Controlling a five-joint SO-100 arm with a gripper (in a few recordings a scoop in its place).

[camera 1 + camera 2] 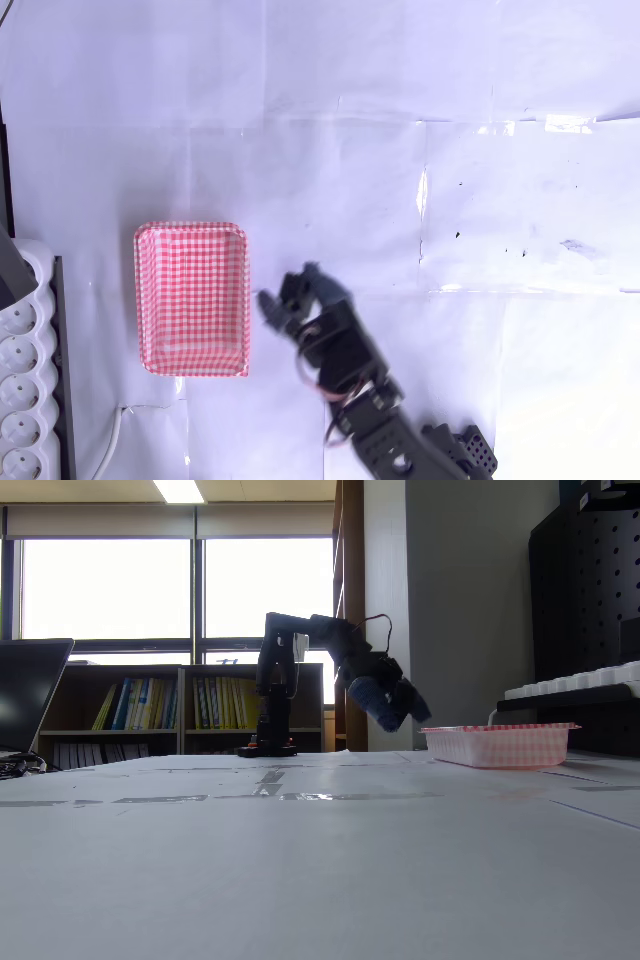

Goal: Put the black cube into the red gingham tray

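The red gingham tray (190, 298) lies at the left of the white table in the overhead view, and nothing shows inside it. In the fixed view the tray (497, 744) sits at the right. My gripper (288, 292) hovers just right of the tray's right rim, blurred, lifted off the table (392, 706). A small dark block, the black cube (294, 289), sits between the fingers and is hard to tell from the dark gripper. The jaws look shut on it.
A white power strip (22, 395) runs along the left edge beside the tray, with a cable (112, 440) below it. The arm's base (267, 742) stands at the back in the fixed view. White paper sheets (450, 180) cover the table.
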